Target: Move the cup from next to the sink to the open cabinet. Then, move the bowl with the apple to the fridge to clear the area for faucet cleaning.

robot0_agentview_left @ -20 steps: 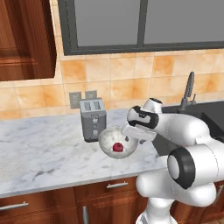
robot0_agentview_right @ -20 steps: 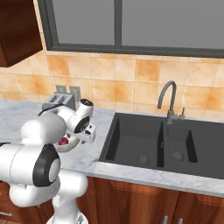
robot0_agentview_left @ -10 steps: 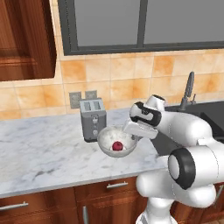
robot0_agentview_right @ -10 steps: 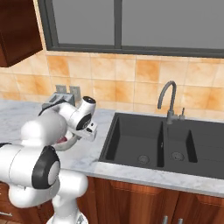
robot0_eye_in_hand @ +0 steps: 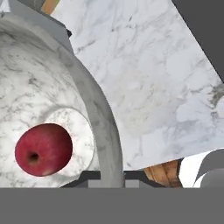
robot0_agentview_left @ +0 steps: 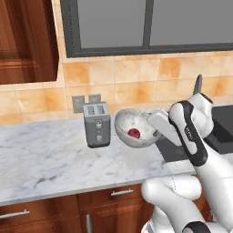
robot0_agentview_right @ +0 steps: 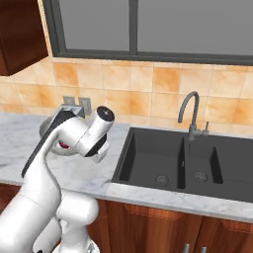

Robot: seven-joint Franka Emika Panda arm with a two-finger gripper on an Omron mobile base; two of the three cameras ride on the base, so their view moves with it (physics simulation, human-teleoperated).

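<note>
The speckled white-grey bowl (robot0_agentview_left: 129,124) hangs tilted above the marble counter, with the dark red apple (robot0_agentview_left: 134,133) lying inside it. My gripper (robot0_agentview_left: 154,131) is shut on the bowl's right rim. In the hand view the rim (robot0_eye_in_hand: 101,118) runs down between my fingertips (robot0_eye_in_hand: 89,177), and the apple (robot0_eye_in_hand: 43,149) rests on the bowl's floor. From the right, the arm hides most of the bowl (robot0_agentview_right: 48,126), and a bit of the apple (robot0_agentview_right: 64,145) shows. The black sink (robot0_agentview_right: 188,163) and gooseneck faucet (robot0_agentview_right: 190,111) lie to the right. The cup, open cabinet and fridge are out of view.
A grey toaster (robot0_agentview_left: 97,124) stands on the counter (robot0_agentview_left: 45,159) just left of the bowl, against the tiled wall. A wooden wall cabinet (robot0_agentview_left: 22,41) hangs at upper left. A window (robot0_agentview_left: 145,22) spans the wall above. Drawers with bar handles (robot0_agentview_left: 119,193) run below the counter.
The gripper shut on the bowl's rim, then lifted the bowl off the counter, up and to the right. The bowl now tilts, with the apple still inside.
</note>
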